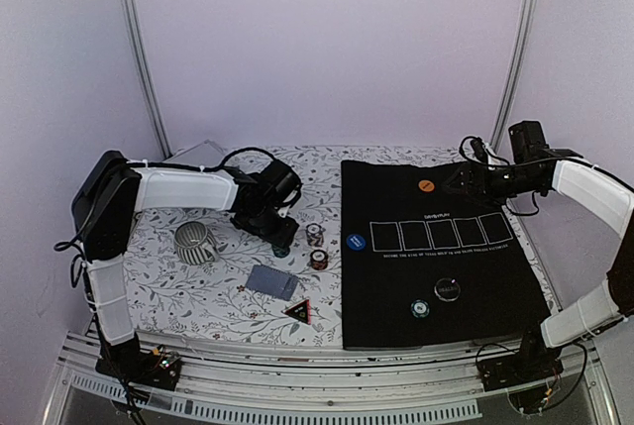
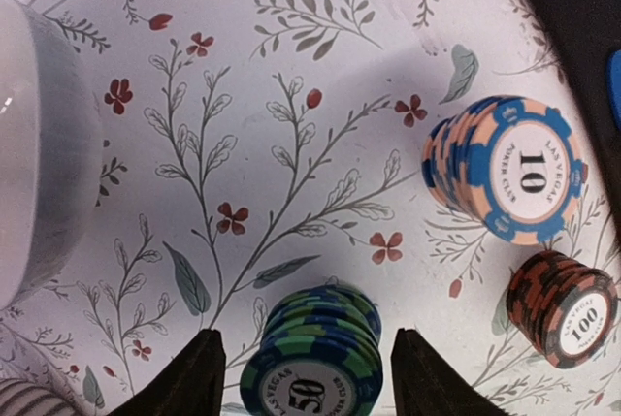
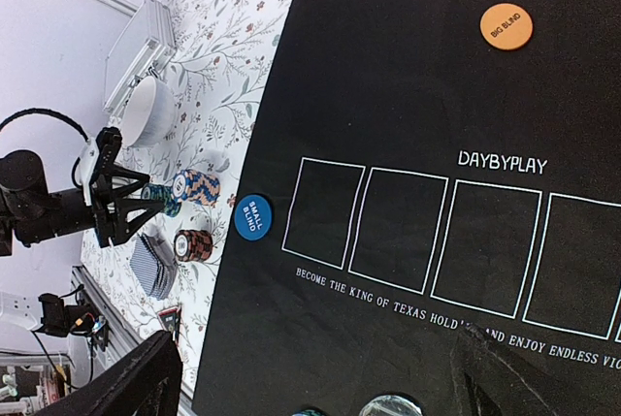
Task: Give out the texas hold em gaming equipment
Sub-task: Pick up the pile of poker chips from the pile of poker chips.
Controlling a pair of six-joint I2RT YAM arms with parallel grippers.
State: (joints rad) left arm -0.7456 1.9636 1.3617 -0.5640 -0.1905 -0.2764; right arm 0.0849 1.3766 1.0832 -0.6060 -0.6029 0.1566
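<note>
Nearest on the white floral tablecloth (image 1: pixel 198 306) lies a small red-edged black triangular piece (image 1: pixel 297 311). Just beyond it to the left is a stack of grey-blue-backed playing cards (image 1: pixel 270 281). To the right, on the near part of the black felt playing mat (image 1: pixel 495 286), lies a single teal striped poker chip (image 1: pixel 420 308). A black disc (image 1: pixel 448 289) sits just beside it, a little farther and to the right.

Farther in, on the cloth near the mat's left edge, stands a red-brown stack of chips marked 100 (image 2: pixel 563 309). A blue round button reading SMALL BLIND (image 3: pixel 252 219) lies on the mat's left border. Just beyond the red-brown stack is an orange-and-blue stack marked 10 (image 2: pixel 509 169). Left of those two stands a green-and-blue stack marked 50 (image 2: pixel 312 363) — the left gripper (image 2: pixel 306 338) straddles it, jaws released, one finger on either side and neither visibly touching the chips. A grey striped mug (image 1: pixel 196 243) stands well to the left. A white bowl (image 3: pixel 150 111) sits farther back, with a silver metal case (image 3: pixel 136 43) beyond it.

The right gripper (image 1: pixel 458 182) hangs above the far part of the mat, jaws spread wide and holding nothing. An orange round button reading BIG BLIND (image 3: pixel 506 25) lies on the mat near it, on the far side of the row of white card outlines (image 1: pixel 441 234).
</note>
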